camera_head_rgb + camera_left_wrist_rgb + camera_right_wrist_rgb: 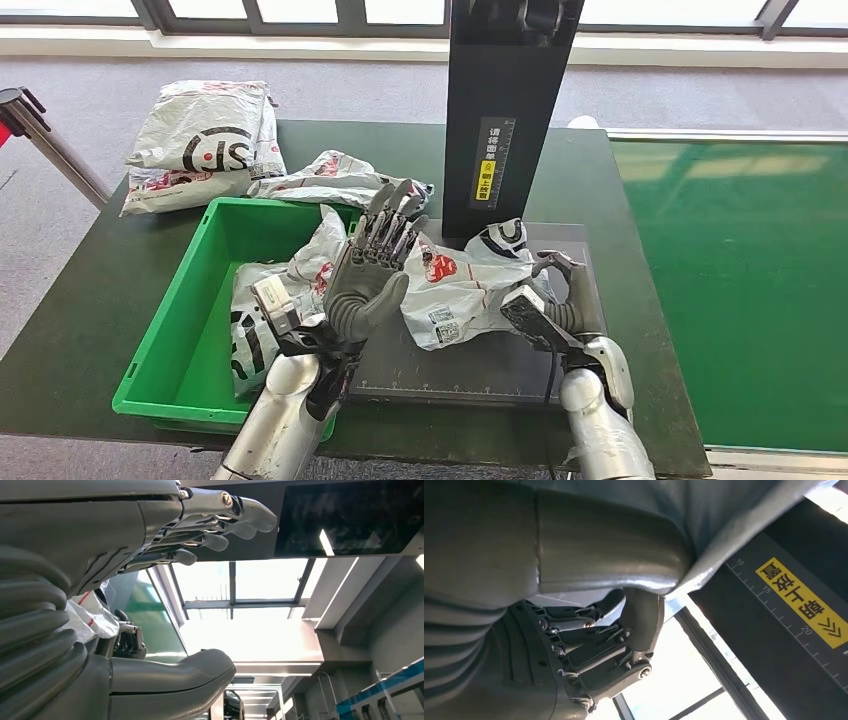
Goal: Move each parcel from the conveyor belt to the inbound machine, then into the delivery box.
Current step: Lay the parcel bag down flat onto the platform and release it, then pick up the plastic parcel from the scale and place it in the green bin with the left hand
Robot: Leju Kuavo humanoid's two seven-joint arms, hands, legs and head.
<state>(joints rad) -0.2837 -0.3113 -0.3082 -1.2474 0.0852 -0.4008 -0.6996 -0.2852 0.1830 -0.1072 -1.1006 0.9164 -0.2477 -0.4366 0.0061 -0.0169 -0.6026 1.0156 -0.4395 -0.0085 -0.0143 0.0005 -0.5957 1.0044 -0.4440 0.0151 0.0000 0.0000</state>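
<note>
We read 10, 15 and 20 along a ruler scale beside a yellow sticker with black Chinese characters [800, 602] on the black upright scanner column [505, 110], upper centre.

The left hand [375, 270] hides part of the binned parcel [300, 285] (print unreadable).

You have a dark green table [90, 300] carrying a bright green plastic crate [180, 330] at its left front, a flat black scanner platform with an upright black column [460, 365] beside it, and three crumpled white plastic parcels [205, 140] at the back left.
</note>
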